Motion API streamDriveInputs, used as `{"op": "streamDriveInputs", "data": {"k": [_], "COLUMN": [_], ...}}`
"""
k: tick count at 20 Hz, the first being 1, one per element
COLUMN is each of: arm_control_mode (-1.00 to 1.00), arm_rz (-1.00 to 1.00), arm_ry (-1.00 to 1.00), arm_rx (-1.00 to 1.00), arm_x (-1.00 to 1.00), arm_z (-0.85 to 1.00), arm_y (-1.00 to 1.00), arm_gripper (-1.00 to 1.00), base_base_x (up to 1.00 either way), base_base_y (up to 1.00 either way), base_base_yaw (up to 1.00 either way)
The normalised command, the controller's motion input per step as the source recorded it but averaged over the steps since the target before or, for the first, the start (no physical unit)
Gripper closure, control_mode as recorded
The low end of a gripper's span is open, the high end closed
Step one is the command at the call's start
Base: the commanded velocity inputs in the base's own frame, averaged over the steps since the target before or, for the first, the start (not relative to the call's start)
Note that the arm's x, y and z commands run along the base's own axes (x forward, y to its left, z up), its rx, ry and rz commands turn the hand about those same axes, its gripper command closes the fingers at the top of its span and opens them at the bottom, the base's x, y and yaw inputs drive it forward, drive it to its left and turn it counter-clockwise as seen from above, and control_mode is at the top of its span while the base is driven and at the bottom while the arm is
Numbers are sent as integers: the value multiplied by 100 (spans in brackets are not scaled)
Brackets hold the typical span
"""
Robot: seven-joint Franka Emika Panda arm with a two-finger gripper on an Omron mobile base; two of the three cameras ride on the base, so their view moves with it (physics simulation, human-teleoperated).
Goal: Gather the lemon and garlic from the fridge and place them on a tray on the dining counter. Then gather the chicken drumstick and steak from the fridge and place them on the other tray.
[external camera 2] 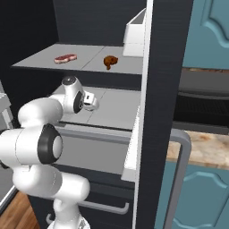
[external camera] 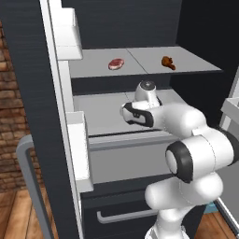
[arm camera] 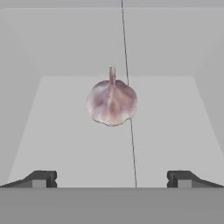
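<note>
The fridge (external camera: pixel 37 60) stands with its doors swung wide, and the arm reaches into the lower of its two pale grey shelves. In the hand view the pincer (arm camera: pixel 111 178) is spread wide, its two dark finger tips (arm camera: pixel 41 178) far apart and nothing between them. Straight ahead of the pincer, centred between the tips but apart from them, the garlic (arm camera: pixel 112 102) sits on the lower shelf (arm camera: pixel 65 131). It is an off-white bulb flushed pinkish-mauve, with ribbed cloves and a short stem pointing up, standing just left of a thin dark seam that runs across the shelf floor.

On the upper shelf (external camera: pixel 93 65), above the pincer, lie two things well apart from each other: the steak (external camera: pixel 116 63), a flat reddish-pink slab with pale marbling, and the chicken drumstick (external camera: pixel 168 62), a brown piece, on the far side of the shelf's seam. White bins (external camera 2: pixel 133 38) hang on the inside of the doors.
</note>
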Motion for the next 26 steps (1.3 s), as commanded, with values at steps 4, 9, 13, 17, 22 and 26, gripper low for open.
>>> {"op": "streamDriveInputs", "data": {"k": [4,9,13,17,22,26], "arm_control_mode": [-100,-100,-100,-100,-100,-100], "arm_rz": [1,1,0,0,0,0], "arm_ry": [1,2,2,1,2,2], "arm_rx": [0,0,0,0,0,-1], "arm_x": [41,39,36,37,33,6], "arm_z": [-22,-24,-22,-16,-18,-33], "arm_y": [0,0,0,0,0,10], "arm_gripper": [-100,-100,-100,-100,-100,100], "base_base_x": [0,0,0,0,0,0], "base_base_y": [0,0,0,0,0,0], "base_base_yaw": [0,0,0,0,0,0]}}
